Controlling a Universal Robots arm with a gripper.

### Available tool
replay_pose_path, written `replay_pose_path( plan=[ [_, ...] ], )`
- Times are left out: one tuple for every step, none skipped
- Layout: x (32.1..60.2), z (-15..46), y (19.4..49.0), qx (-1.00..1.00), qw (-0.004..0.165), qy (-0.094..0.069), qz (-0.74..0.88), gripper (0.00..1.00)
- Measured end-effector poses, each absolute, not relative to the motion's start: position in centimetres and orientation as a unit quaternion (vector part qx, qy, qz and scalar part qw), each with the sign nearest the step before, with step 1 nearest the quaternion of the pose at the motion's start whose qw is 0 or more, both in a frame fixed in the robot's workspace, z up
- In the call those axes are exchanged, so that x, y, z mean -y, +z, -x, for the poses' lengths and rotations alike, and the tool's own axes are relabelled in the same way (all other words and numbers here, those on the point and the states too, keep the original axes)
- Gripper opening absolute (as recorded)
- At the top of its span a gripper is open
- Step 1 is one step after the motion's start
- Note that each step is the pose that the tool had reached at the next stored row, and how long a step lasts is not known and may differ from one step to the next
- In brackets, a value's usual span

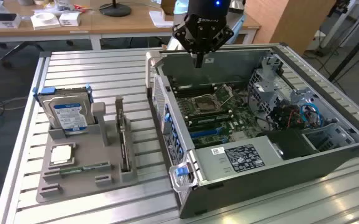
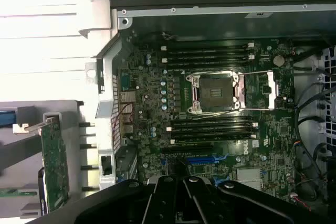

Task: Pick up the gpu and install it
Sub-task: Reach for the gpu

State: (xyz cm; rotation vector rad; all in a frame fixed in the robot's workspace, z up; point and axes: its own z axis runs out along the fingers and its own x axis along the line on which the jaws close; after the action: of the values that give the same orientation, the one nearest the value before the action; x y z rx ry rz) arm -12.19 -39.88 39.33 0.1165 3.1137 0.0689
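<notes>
1. The slatted table [image 1: 92, 65] carried the open computer case [image 1: 279, 186], its walls fencing the motherboard [image 2: 210, 124].
2. The grey tray [image 1: 86, 156] lay on the exterior view's left of the case, with a hard drive [image 1: 67, 114] standing upright in it.
3. The gpu [image 1: 123, 140] [image 2: 55, 166] stood on edge in the tray, untouched, its lower edge hidden in its slot.
4. The gripper [image 1: 198, 63] [image 2: 189, 198] hung over the case's far rim, fingers pinched together and empty.

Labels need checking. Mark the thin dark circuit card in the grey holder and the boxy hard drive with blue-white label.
Thin dark circuit card [image 1: 124, 147]: exterior view, middle of its upper edge.
Boxy hard drive with blue-white label [image 1: 71, 115]: exterior view, its label.
</notes>
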Motion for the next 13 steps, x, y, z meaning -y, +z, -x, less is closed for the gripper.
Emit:
replay_pose_path(
  plan=[
    [39.89, 12.19, 39.33, -0.999, 0.012, 0.022, -0.037, 0.1],
    [39.89, 12.19, 39.33, -0.999, 0.012, 0.022, -0.037, 0.1],
    [39.89, 12.19, 39.33, -0.999, 0.012, 0.022, -0.037, 0.1],
    [39.89, 12.19, 39.33, -0.999, 0.012, 0.022, -0.037, 0.1],
    [39.89, 12.19, 39.33, -0.999, 0.012, 0.022, -0.037, 0.1],
    [39.89, 12.19, 39.33, -0.999, 0.012, 0.022, -0.037, 0.1],
    [39.89, 12.19, 39.33, -0.999, 0.012, 0.022, -0.037, 0.1],
    [39.89, 12.19, 39.33, -0.999, 0.012, 0.022, -0.037, 0.1],
    [39.89, 12.19, 39.33, -0.999, 0.012, 0.022, -0.037, 0.1],
    [39.89, 12.19, 39.33, -0.999, 0.012, 0.022, -0.037, 0.1],
    [39.88, 12.2, 39.32, -0.999, 0.013, 0.022, -0.037, 0.1],
    [39.88, 12.24, 39.32, -0.999, 0.013, 0.022, -0.037, 0.1],
    [39.89, 12.31, 39.32, -0.999, 0.013, 0.022, -0.037, 0.1]
  ],
)
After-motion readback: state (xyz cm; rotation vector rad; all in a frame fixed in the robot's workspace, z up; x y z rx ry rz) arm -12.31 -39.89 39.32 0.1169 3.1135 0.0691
